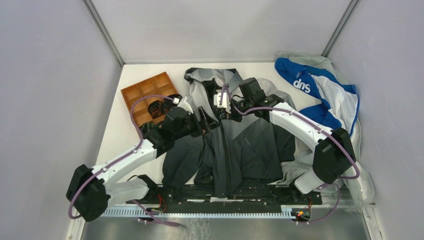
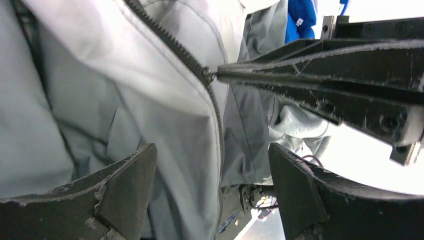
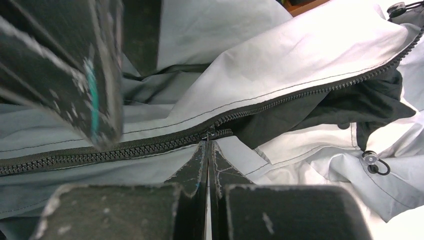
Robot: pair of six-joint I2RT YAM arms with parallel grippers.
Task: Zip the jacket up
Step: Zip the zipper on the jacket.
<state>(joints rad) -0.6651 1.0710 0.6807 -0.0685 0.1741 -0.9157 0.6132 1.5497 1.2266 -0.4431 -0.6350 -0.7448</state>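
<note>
- Jacket [image 1: 250,145] lies spread on the table [image 1: 112,145], hem at its near edge.
- Right gripper [image 3: 208,147] is clamped on the zipper slider [image 3: 210,134].
- Left gripper [image 2: 211,155] hovers just beside it, spread wide.

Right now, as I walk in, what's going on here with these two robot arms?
A grey-to-black jacket is being zipped up. The right end effector is shut on the zipper pull, roughly at chest height. The zipper is closed below that point and split open toward the collar. The left end effector is open, its jaws wide apart over the fabric beside the zipper, gripping nothing.
</note>
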